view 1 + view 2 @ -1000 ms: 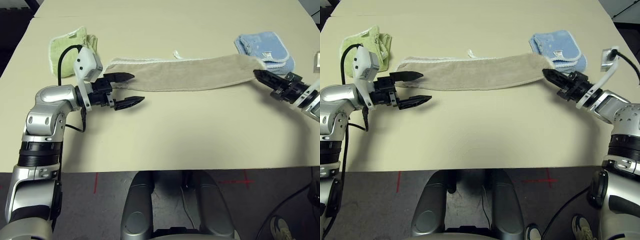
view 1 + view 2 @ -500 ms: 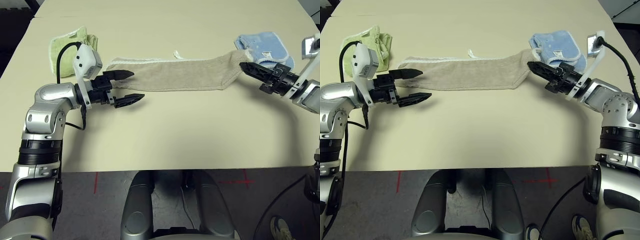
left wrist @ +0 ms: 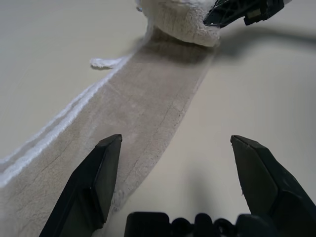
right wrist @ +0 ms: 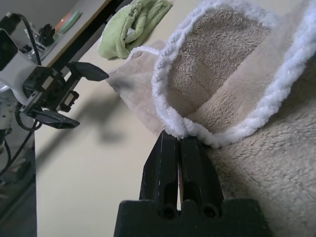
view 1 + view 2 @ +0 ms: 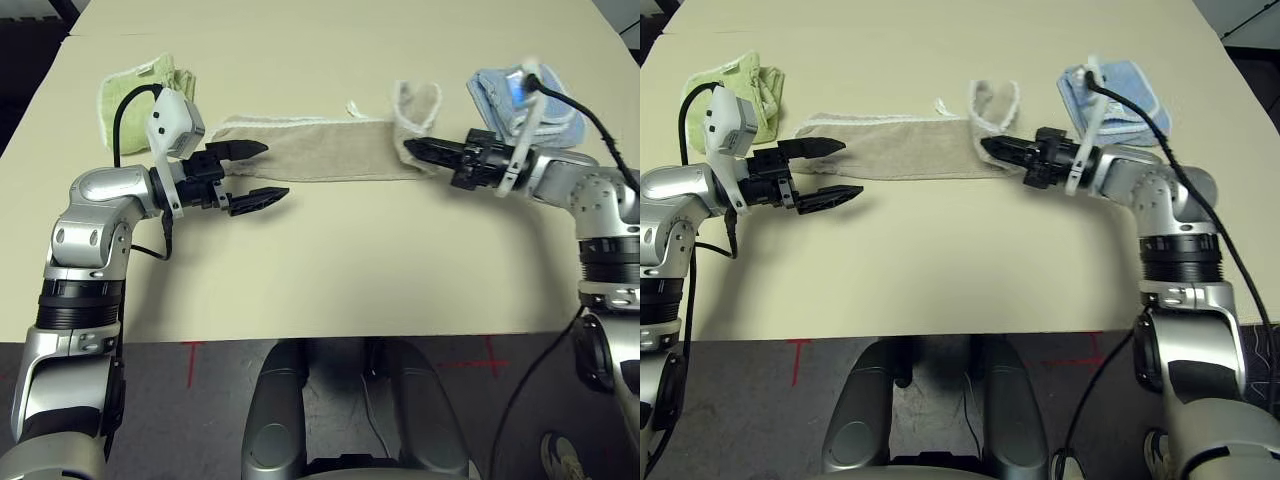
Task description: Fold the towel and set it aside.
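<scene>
Right wrist view is showing you the right gripper (image 4: 178, 143) pinching shut on the white-stitched edge of the beige towel (image 5: 320, 148), lifting that end into a limp loop. You are working a long folded strip lying toward the table's (image 5: 330, 260) far edge, between the green towel (image 5: 135, 88) and blue towel (image 5: 525, 95). It is likely draping softly, so grip corners. Your left gripper (image 5: 248, 172) is hovering wide open, empty, at the strip's other end.
</scene>
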Controlling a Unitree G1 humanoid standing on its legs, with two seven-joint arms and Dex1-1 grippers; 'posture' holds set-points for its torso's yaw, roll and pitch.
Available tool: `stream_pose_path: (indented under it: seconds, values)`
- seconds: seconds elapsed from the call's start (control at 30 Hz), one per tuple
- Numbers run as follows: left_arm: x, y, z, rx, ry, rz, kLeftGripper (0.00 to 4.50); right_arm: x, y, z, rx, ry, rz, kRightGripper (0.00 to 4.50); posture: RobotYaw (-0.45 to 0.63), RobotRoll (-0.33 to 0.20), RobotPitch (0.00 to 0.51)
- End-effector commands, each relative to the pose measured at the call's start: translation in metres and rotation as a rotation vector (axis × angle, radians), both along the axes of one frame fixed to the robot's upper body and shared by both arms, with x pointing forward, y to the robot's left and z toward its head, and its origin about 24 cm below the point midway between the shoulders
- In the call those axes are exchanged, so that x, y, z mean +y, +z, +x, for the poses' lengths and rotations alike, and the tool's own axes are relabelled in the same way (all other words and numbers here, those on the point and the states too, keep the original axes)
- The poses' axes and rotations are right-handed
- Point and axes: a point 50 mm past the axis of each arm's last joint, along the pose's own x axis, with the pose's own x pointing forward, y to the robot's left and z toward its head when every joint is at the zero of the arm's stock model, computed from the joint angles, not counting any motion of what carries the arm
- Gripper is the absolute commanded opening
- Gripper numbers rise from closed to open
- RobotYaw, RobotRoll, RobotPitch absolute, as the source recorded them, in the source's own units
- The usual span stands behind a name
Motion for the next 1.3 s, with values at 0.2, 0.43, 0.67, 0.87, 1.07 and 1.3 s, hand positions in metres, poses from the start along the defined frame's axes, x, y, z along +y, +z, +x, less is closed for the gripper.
stream_pose_path:
  seconds: [0.2, 0.43, 0.67, 0.87, 1.07, 1.3]
  values:
    - [0.003, -0.003, -0.004, 0.006, 0.007, 0.014, 4.50, 0.006, -0.018, 0.009, 0.028, -0.047, -0.099, 0.04, 0.04, 0.000, 0.268]
    - [0.002, -0.004, -0.003, 0.011, 0.004, 0.016, 4.50, 0.016, -0.018, 0.007, 0.011, -0.002, -0.126, 0.77, 0.03, 0.000, 0.271]
    - [0.000, -0.005, -0.003, 0.014, -0.001, 0.015, 4.50, 0.024, -0.005, 0.006, -0.148, 0.073, -0.129, 3.23, 0.02, 0.000, 0.268]
    - [-0.001, -0.005, -0.002, 0.014, -0.004, 0.014, 4.50, 0.035, -0.003, 0.003, -0.296, 0.172, -0.235, 4.49, 0.02, 0.000, 0.268]
    - [0.000, -0.004, -0.002, 0.015, -0.001, 0.015, 4.50, 0.041, -0.007, 0.003, -0.321, 0.236, -0.295, 4.49, 0.02, 0.000, 0.269]
    - [-0.001, -0.003, -0.001, 0.017, -0.002, 0.017, 4.50, 0.042, -0.019, 0.003, -0.355, 0.303, -0.425, 4.49, 0.02, 0.000, 0.269]
